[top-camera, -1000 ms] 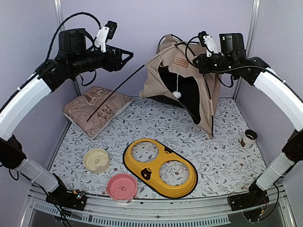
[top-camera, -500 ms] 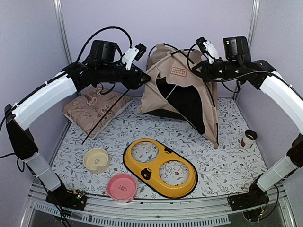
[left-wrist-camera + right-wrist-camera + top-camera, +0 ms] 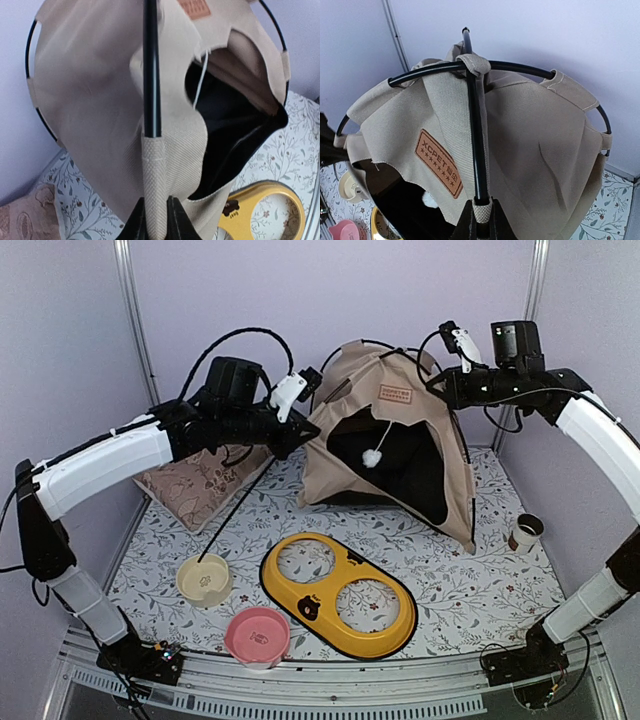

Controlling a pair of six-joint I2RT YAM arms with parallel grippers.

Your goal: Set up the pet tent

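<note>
Pet tent (image 3: pixel 335 455) between grippers: left gripper (image 3: pixel 155 218) pinching its sleeve (image 3: pixel 152 170), right gripper (image 3: pixel 480 220) clamping opposite sleeve (image 3: pixel 481 208).

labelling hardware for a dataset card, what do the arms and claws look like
The left arm and right arm both have long white shell segments joined by black joints and boxy black motor housings. Thin black cables loop above the wrists, and a small white module sits on each wrist. The left claw and right claw have slim black fingers.
</note>
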